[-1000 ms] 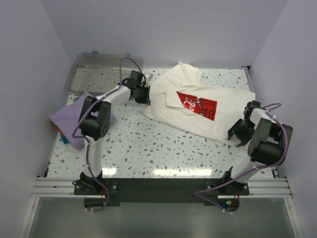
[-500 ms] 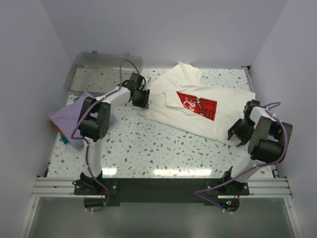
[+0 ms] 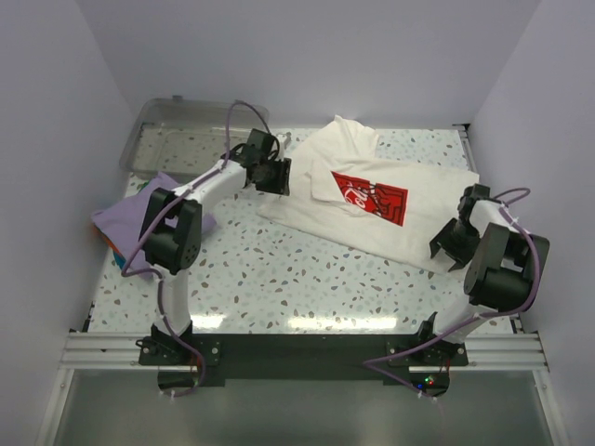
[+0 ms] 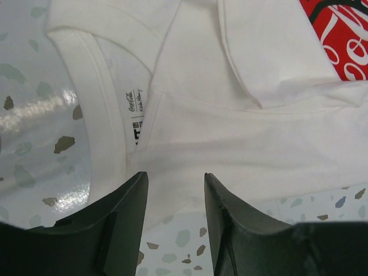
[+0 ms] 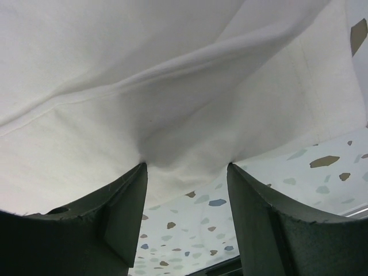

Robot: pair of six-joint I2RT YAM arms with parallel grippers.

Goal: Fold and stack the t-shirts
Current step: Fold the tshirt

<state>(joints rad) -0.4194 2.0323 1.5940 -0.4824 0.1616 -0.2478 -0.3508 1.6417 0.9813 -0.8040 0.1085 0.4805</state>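
Just over cream t-shirt (image 4: 230, 115) edge, left tool (image 4: 175, 178) parted

Left gripper (image 4: 174, 183) now open over t-shirt (image 4: 230, 132)

A clear plastic bin (image 3: 172, 144) sits at the far left corner of the table (image 3: 279, 269). You can see the table's spots right through it. The table top is white and shiny, with lots of little grey and brown spots. Plain pale walls (image 3: 297, 56) stand at the left, far and right sides. A silver metal rail (image 3: 102, 351) runs along the near edge, with a black plate (image 3: 297, 355) on it. At the left edge a small orange and blue thing (image 3: 117, 257) peeks out.
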